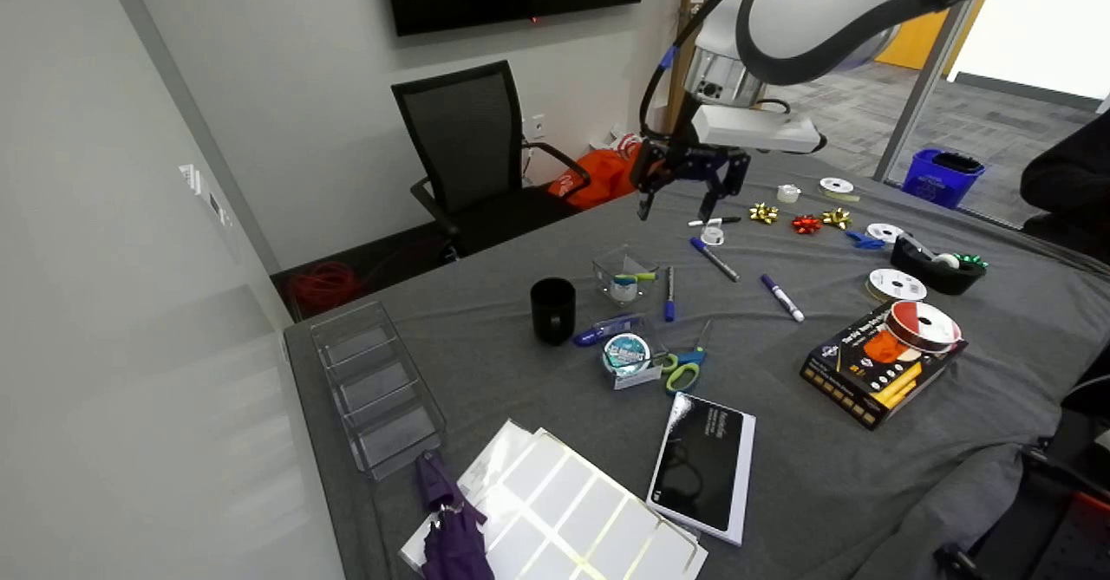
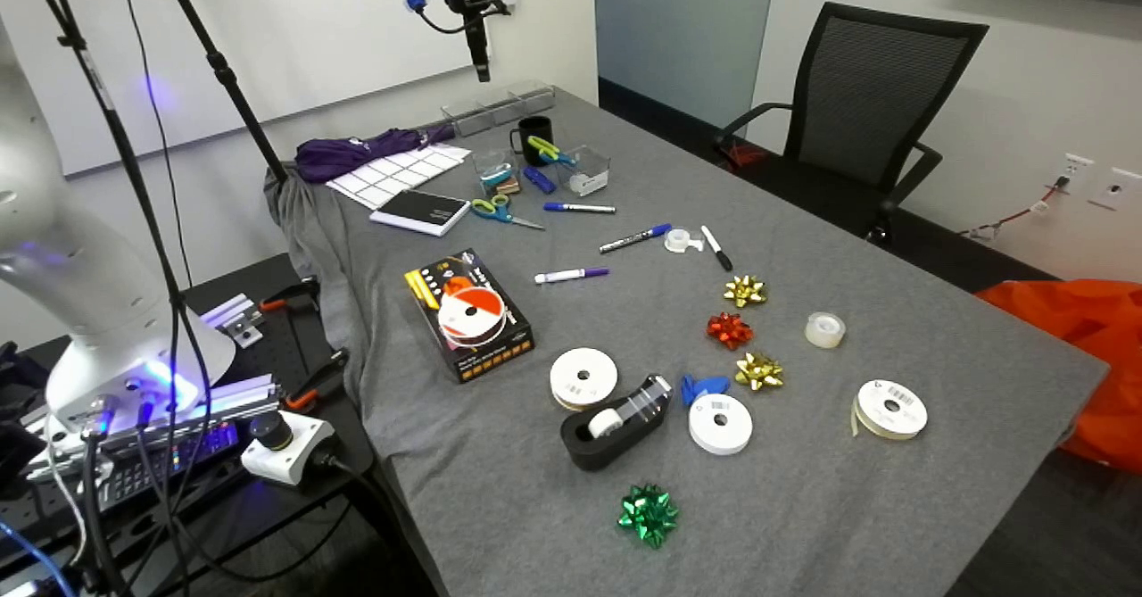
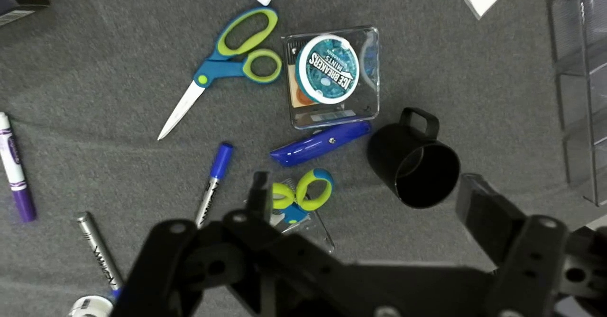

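My gripper hangs high above the grey-covered table, jaws wide apart and nothing between them. Below it in the wrist view, a black mug stands near the right finger. Beyond the left fingertip, green-and-blue scissors rest in a transparent box. A blue box cutter lies between the mug and a second transparent box, which holds a round mints tin. Loose scissors lie beside that box. In an exterior view the gripper appears edge-on, its fingers overlapping.
A compartment tray lies at the table's edge by a purple umbrella, label sheets and a black notebook. A ribbon spool sits on a black box. Several markers, bows, spools and a tape dispenser are scattered around.
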Action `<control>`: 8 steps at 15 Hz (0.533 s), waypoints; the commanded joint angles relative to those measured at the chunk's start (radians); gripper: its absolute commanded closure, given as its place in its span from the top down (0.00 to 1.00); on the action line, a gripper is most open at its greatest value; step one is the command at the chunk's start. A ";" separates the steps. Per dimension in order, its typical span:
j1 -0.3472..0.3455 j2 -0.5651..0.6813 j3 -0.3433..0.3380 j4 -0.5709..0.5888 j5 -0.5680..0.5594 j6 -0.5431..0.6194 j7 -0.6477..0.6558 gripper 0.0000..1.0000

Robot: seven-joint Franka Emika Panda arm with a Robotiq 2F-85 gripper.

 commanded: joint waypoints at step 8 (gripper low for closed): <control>0.009 0.066 -0.026 0.028 0.113 0.131 -0.020 1.00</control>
